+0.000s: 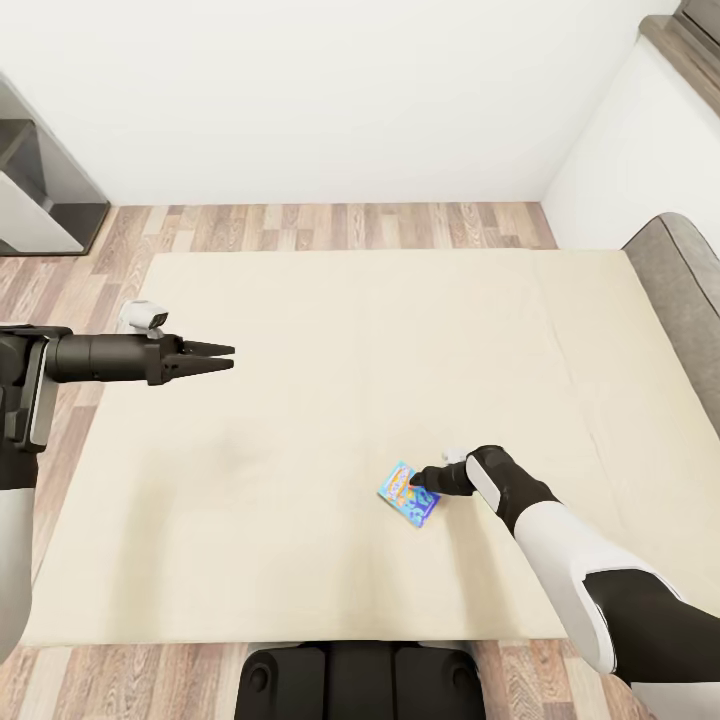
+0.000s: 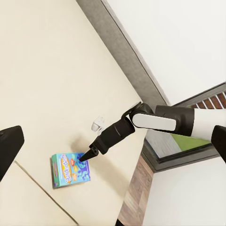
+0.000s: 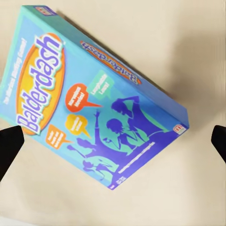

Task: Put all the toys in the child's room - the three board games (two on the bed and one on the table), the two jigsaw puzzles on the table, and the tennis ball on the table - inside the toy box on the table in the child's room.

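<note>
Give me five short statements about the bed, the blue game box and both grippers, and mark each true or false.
1. The Balderdash box lies flat on the bed. True.
2. The right gripper is shut on the box. False: its fingers stand apart on either side of the box, open.
3. The left gripper holds a tennis ball. False: it holds nothing.
4. The left gripper hangs above the mattress, far from the box. True.
5. The box is mostly red. False: it is blue.
</note>
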`<state>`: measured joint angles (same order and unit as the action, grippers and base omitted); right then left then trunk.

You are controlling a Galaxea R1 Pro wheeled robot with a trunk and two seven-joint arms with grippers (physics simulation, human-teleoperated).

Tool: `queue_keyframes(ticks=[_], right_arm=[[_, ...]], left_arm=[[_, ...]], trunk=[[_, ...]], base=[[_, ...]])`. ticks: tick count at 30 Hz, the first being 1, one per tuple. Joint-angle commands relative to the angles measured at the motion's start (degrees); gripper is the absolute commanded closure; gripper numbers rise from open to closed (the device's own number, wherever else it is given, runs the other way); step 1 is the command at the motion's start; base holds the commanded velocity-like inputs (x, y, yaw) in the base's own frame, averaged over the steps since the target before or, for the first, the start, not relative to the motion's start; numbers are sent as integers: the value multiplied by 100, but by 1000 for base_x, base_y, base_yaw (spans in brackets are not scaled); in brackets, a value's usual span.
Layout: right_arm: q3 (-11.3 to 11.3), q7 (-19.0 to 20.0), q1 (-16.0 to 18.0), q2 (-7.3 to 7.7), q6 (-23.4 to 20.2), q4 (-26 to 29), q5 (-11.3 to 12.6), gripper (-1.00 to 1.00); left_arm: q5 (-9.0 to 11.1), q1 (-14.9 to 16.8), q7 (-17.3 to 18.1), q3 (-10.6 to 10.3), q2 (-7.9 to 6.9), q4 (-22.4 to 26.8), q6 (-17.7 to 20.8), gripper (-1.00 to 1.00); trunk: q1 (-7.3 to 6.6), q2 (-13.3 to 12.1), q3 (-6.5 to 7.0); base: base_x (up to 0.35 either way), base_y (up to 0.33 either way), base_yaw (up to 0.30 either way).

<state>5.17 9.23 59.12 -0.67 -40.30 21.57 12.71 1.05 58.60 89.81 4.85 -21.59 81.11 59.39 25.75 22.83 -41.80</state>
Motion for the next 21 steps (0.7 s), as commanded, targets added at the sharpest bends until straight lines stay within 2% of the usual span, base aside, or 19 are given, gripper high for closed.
queue_keyframes(ticks=[1, 21], right_arm=[[45, -17, 3, 5, -21, 5, 57, -100], [46, -17, 3, -3, -21, 5, 62, -100]], left_arm=[[0, 2, 19, -2, -3, 1, 61, -100], [0, 2, 19, -2, -5, 1, 61, -100]], trunk=[[3, 9, -7], [3, 9, -7]], base=[[0, 27, 0], [0, 32, 0]])
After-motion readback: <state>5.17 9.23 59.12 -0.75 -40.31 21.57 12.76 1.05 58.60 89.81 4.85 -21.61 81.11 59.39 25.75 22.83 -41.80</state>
